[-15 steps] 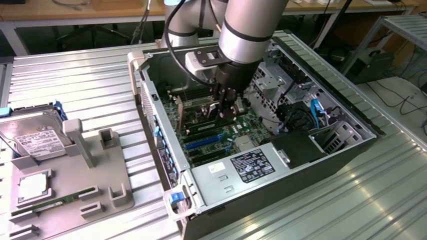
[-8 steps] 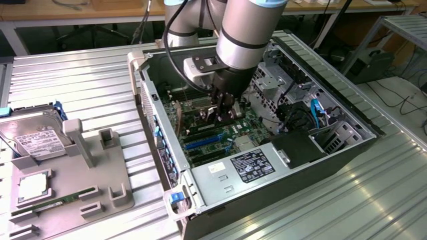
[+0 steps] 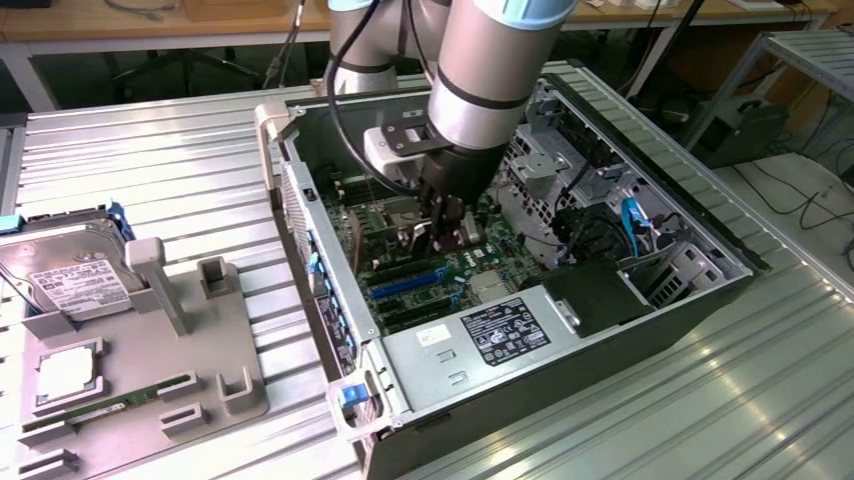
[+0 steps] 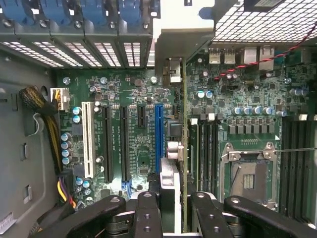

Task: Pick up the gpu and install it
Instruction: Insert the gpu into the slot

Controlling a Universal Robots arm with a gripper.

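A slatted metal table (image 3: 160, 150) carries the open computer case (image 3: 694, 235), lying on its side with the motherboard (image 4: 124, 89) facing up; on the exterior view's left, well apart from the case, a grey holder (image 3: 147, 370) carries a hard drive (image 3: 60, 275) and a narrow memory stick (image 3: 100, 408); the arm reaches straight down into the case, with the gripper (image 3: 447, 232) low over the board.

In the wrist view the gpu (image 4: 184, 139) shows edge-on as a thin green line, its long axis running away from the gripper (image 4: 177, 206) toward the case's rear wall, where its silver bracket (image 4: 181, 29) sits among the slot openings; the fingers (image 4: 148, 215) stand on either side of the card and look clamped on it.

The relation that matters: the card's edge runs parallel to the long blue slot (image 4: 158, 134) and appears just beside it, on the side toward the memory slots, not over it; whether it touches the board I cannot tell; room is tight, with black slots on one flank and the empty processor socket (image 4: 245, 178) near the other.
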